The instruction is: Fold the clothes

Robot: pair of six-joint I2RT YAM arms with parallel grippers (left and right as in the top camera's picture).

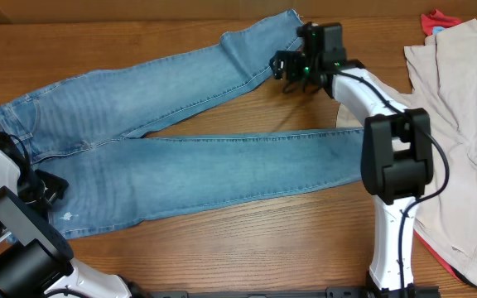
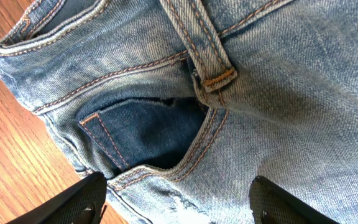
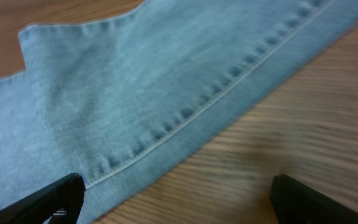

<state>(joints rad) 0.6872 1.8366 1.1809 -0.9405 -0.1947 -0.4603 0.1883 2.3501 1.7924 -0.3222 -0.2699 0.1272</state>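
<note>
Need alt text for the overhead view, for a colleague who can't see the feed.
Light blue jeans lie spread flat on the wooden table, legs splayed toward the right. The right gripper is at the upper leg's hem, the left gripper at the waistband. A beige garment and red cloth sit far right.

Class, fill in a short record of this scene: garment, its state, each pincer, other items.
garment: jeans
state: unfolded, flat on the table, legs splayed
left pincer: open, over the waist pocket
right pincer: open, over the upper leg's seam near the hem
other items: beige garment, red cloth, far right
</note>
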